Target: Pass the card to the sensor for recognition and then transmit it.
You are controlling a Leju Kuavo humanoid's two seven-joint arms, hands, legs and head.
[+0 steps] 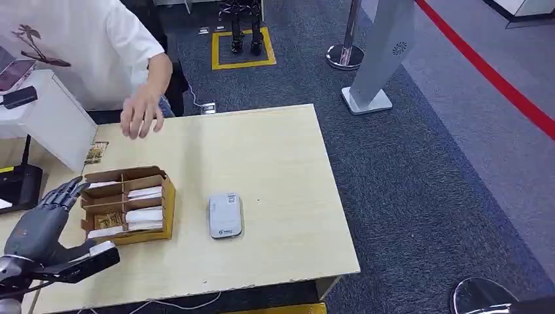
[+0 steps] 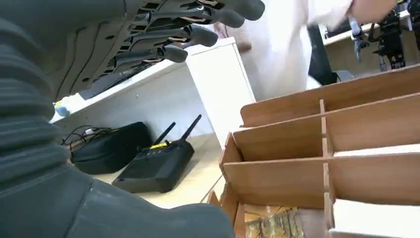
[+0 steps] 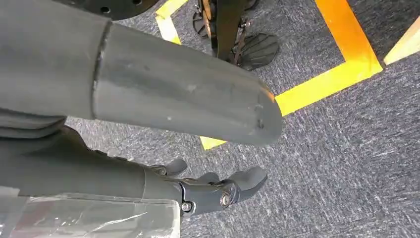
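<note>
A brown cardboard box (image 1: 167, 203) with dividers sits at the table's left and holds white cards (image 1: 145, 216) and a patterned card (image 1: 108, 220). My left hand (image 1: 42, 219) hovers just left of the box, fingers spread and holding nothing. The left wrist view shows its fingers (image 2: 188, 29) stretched out to the upper left of the box dividers (image 2: 322, 144), with the patterned card (image 2: 277, 225) below them. The grey-white sensor (image 1: 225, 215) lies flat to the right of the box. My right hand (image 3: 99, 168) hangs over the carpet and holds nothing.
A person in white sits behind the table, with a hand (image 1: 141, 114) over its far left edge. Another patterned card (image 1: 96, 152) lies near a white stand (image 1: 55, 118). A black router (image 1: 19, 186) sits to the left. Bare tabletop (image 1: 281, 170) lies right of the sensor.
</note>
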